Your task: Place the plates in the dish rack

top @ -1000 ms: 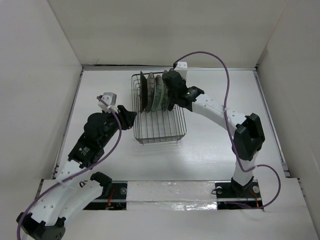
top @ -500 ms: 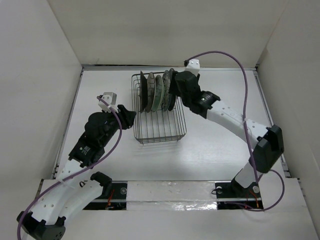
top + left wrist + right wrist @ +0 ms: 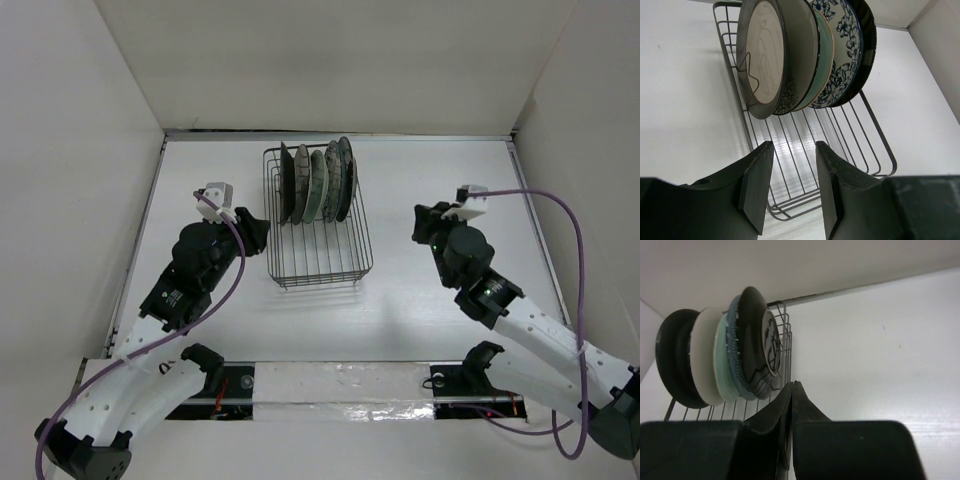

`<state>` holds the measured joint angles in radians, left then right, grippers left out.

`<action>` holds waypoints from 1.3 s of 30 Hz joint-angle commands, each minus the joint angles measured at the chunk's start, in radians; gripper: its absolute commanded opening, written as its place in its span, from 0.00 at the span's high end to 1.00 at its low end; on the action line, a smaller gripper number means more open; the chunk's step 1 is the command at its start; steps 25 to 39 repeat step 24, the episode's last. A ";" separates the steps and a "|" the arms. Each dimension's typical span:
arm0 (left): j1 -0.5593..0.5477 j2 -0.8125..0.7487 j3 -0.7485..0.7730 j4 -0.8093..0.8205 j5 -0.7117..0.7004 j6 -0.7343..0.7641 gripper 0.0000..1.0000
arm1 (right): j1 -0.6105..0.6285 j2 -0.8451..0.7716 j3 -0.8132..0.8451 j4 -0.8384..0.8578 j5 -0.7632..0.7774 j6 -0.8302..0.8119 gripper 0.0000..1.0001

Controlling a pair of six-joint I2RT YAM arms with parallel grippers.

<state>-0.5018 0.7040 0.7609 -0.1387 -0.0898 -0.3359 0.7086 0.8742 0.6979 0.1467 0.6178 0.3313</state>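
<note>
The black wire dish rack stands at the table's middle back. Several plates stand on edge, packed together in its far half. In the left wrist view the plates show a silvery dark-rimmed face, then teal, blue floral and black edges. My left gripper is open and empty just left of the rack; its fingers frame the rack's near wires. My right gripper is shut and empty, well right of the rack. Its closed tips point toward the plates.
White walls enclose the table on the left, back and right. The rack's near half holds no plates. A purple cable loops above each arm.
My right arm has pulled back from the plates in the rack, to the right and nearer, leaving the rightmost plate standing. The left arm has not moved.
</note>
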 commanded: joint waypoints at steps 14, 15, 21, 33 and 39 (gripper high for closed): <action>0.003 -0.023 -0.040 0.088 -0.137 0.021 0.63 | -0.290 -0.060 -0.224 0.080 -0.305 0.150 0.53; 0.003 -0.020 -0.037 0.091 -0.136 0.021 0.63 | -0.290 -0.057 -0.219 0.073 -0.308 0.149 0.53; 0.003 -0.020 -0.041 0.105 -0.090 0.026 0.65 | -0.299 -0.081 -0.222 0.053 -0.299 0.135 0.53; 0.003 -0.026 -0.040 0.111 -0.048 0.023 0.63 | -0.299 -0.086 -0.219 0.053 -0.286 0.124 0.53; 0.003 -0.026 -0.040 0.111 -0.048 0.023 0.63 | -0.299 -0.086 -0.219 0.053 -0.286 0.124 0.53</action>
